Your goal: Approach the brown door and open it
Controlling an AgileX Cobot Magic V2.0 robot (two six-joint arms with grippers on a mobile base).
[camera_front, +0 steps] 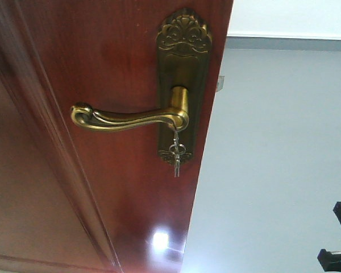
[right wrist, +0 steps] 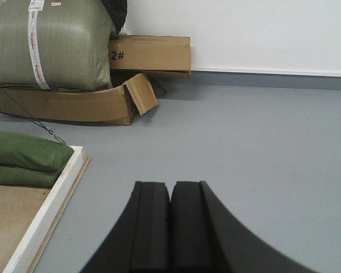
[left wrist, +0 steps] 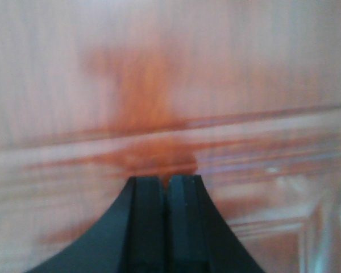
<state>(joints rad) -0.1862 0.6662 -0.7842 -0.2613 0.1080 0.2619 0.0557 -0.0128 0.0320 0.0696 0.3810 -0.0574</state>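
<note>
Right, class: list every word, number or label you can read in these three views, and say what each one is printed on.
"2#" on the side of the cardboard box by the wall.
Red print on the white strip down the large green sack: too small to read.
White tag at the sack's top: too small to read.
Brown door, its brass handle and keys: no text visible.

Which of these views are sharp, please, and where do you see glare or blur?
Exterior front-facing view: sharp, with a white glare spot low on the brown door. Left wrist view: hazy and washed out, the door panel smeared beyond the shut left gripper. Right wrist view: evenly lit and clear past the shut right gripper.
</note>
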